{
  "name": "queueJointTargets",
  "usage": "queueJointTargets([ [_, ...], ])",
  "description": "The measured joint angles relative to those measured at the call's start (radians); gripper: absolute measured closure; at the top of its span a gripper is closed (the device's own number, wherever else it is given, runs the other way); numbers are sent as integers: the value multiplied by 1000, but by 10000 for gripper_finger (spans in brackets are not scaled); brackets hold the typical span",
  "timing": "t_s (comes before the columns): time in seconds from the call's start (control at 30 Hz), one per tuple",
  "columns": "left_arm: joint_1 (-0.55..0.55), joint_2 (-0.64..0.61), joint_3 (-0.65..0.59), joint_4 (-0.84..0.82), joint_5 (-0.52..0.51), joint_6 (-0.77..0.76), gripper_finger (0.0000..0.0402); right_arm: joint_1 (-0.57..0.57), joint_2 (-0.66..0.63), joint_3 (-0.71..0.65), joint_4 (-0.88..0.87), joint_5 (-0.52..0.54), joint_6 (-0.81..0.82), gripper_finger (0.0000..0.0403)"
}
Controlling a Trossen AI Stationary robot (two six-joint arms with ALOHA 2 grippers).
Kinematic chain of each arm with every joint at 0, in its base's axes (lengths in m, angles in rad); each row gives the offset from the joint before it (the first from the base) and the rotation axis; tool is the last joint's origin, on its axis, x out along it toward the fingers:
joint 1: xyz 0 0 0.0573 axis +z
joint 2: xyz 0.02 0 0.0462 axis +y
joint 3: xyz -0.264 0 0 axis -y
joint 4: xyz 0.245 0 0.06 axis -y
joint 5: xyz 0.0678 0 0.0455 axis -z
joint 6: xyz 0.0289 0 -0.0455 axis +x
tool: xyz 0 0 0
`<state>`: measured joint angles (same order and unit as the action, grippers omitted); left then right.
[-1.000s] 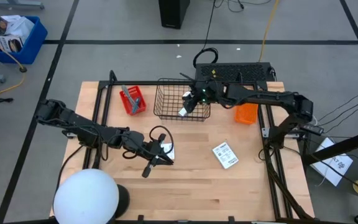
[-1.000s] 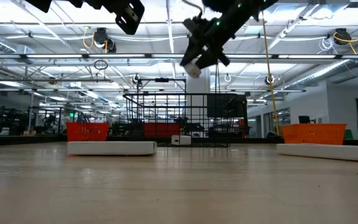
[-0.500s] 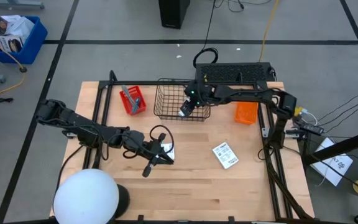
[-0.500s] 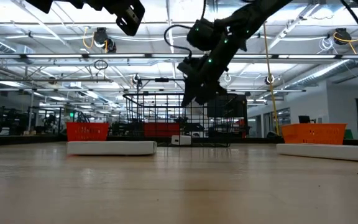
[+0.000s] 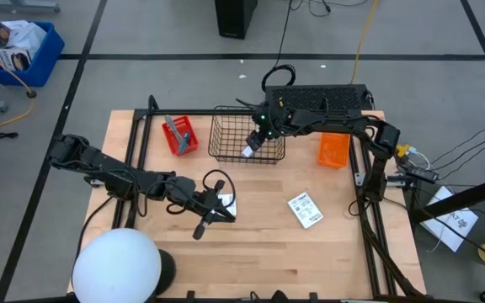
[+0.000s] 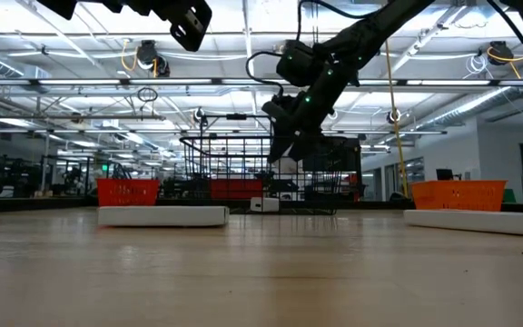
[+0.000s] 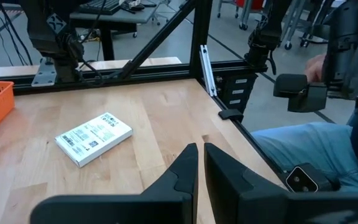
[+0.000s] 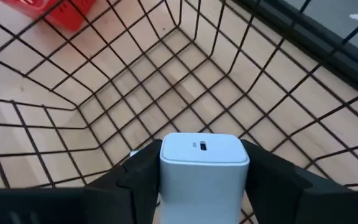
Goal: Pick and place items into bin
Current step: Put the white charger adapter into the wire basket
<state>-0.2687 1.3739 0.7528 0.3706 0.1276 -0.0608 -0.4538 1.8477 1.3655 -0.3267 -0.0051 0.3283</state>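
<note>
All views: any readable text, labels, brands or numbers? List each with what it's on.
None can be read.
White packet on the table: printed lines and code blocks, too small to read.
Second white packet by the left gripper: print too small to read.
White cube between the right gripper's fingers, over the wire basket: one small dark mark, no lettering.
Boxes in the blue bin on the floor: print blurred.

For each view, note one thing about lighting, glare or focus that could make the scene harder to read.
High view: a glaring white dome hides the table's corner. Low view: bright ceiling lights silhouette the right gripper over the wire basket. Right wrist view: the white cube looms large. Left wrist view: the foreground fingers look soft.
</note>
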Motion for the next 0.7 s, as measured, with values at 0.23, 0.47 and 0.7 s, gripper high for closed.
queueJointTargets([
  [0.23,0,0,0,0,0,-1,371,1,12,0,6,-10,0,221],
  [0.47,0,0,0,0,0,-2,371,-3,27,-1,-1,-28,7,223],
  [0.7,0,0,0,0,0,-3,371,-3,32,-2,-2,-27,10,214],
])
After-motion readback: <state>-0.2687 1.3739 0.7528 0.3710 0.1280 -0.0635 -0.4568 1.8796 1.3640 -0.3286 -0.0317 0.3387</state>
